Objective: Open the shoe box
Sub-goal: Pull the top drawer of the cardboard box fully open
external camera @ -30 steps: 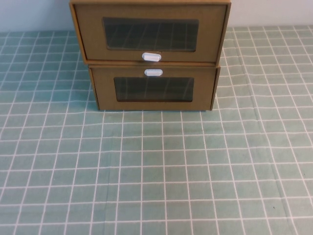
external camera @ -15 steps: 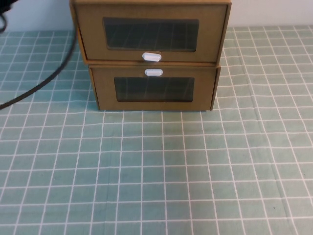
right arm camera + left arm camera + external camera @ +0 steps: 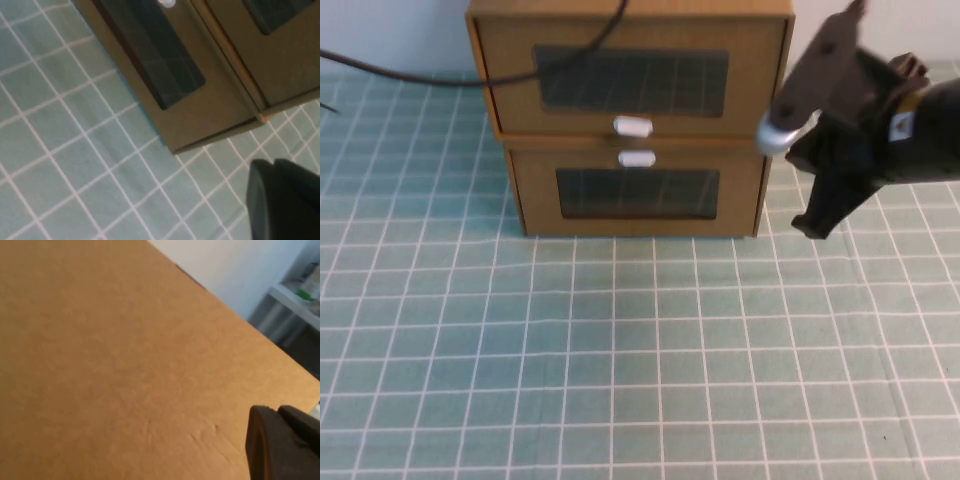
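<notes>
Though it is closed tight with nothing between its jaws, the right gripper (image 3: 281,200) hangs just off the right front corner of the lower shoe box (image 3: 636,190). It is apart from the cardboard and above the checked green tablecloth (image 3: 640,360). Behind it, the right arm (image 3: 865,140) rises beside the stack's right wall and overlaps that edge in the high view. The left gripper (image 3: 282,445) sits close over a broad, plain cardboard face of the stack. Whether it is wide or narrow, and whether it touches, cannot be told.

Both boxes are shut, and the upper shoe box (image 3: 630,70) rests on the lower one. The upper handle (image 3: 632,126) and the lower handle (image 3: 636,158), both white, lie one just above the other at the seam. In front of the stack the cloth lies open. To the stack's left it is open too, except for a black cable (image 3: 420,78) that runs in and crosses the upper box's front.

The stack's top is cut off in the high view, and the dark windows give nothing of the insides. Only the left wrist view catches the left gripper. The right wrist view and the high view show the lower box's right front corner meeting the cloth.
</notes>
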